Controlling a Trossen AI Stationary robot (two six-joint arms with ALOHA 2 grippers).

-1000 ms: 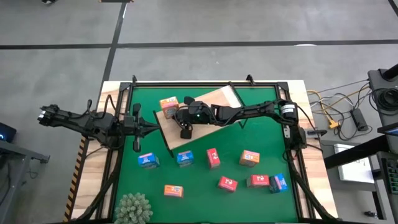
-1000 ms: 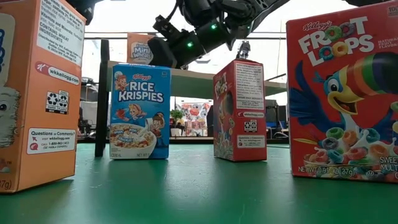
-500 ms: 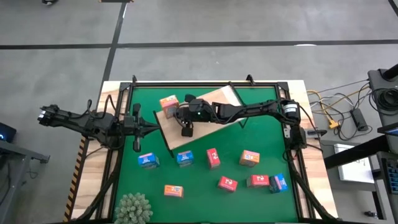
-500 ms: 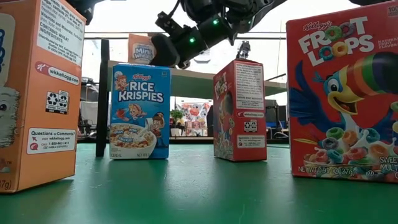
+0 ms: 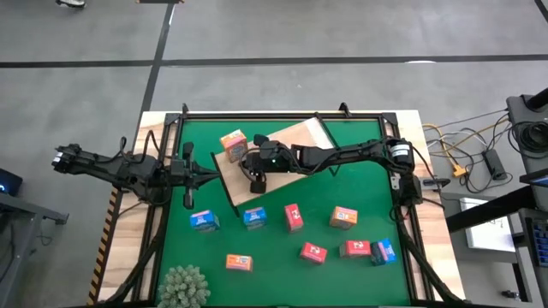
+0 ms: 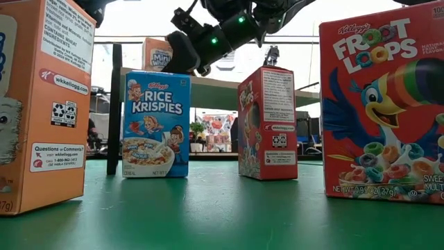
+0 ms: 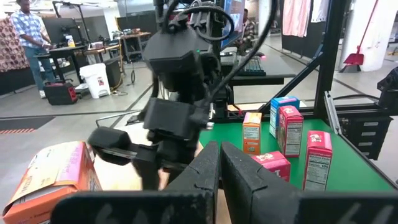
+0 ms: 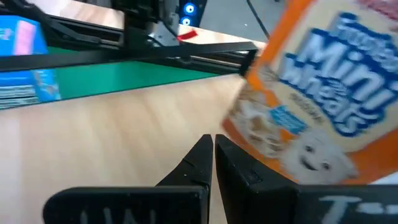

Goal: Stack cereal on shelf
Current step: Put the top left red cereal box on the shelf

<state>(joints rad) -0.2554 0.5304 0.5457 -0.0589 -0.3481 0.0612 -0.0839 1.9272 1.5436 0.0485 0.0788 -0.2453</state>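
Observation:
The shelf [image 5: 287, 167] is a light-wood board standing aslant on legs above the green mat. One orange cereal box [image 5: 233, 143] rests on the board near its far left corner; it also shows in the right wrist view [image 8: 311, 106]. My right gripper [image 5: 255, 184] is shut and empty over the board, just beside that box, as the right wrist view [image 8: 213, 146] shows. My left gripper [image 7: 219, 163] is shut and empty at the mat's left side [image 5: 205, 178]. Several more cereal boxes stand on the mat, among them a blue one [image 5: 254, 218] and a red one [image 5: 294, 217].
Boxes stand across the near half of the mat: blue [image 5: 204, 221], blue, red, orange in the far row, and orange [image 5: 343, 217], red [image 5: 313, 252], red, blue in the near row. A fuzzy green plant [image 5: 184, 287] sits at the near left. A dark frame [image 5: 282, 115] borders the mat.
My right gripper has risen a little above the board, staying shut beside the orange box.

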